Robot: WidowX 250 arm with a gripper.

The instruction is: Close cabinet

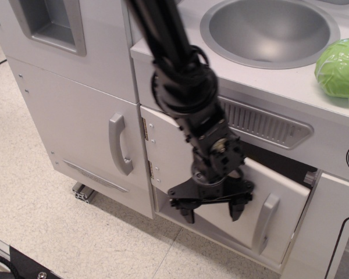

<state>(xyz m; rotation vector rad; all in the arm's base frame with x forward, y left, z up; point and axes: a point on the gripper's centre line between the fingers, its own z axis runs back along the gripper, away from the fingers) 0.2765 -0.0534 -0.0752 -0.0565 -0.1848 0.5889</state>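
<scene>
The cabinet's short, wide flat door (168,157) with its grey vertical bar handle (264,222) stands almost shut, with only a narrow dark gap at its upper right edge. My gripper (212,211) is open and empty. It hangs in front of the door's lower middle, fingers pointing down, left of the handle. The arm covers the door's middle. The shelf and what lies inside are hidden behind the door.
A taller narrow door with a curved grey handle (118,143) is to the left. Above are the vent grille (267,125), the sink (270,29) and a green cabbage (339,67). A windowed door (331,232) stands at the right. Tiled floor (58,232) lies below.
</scene>
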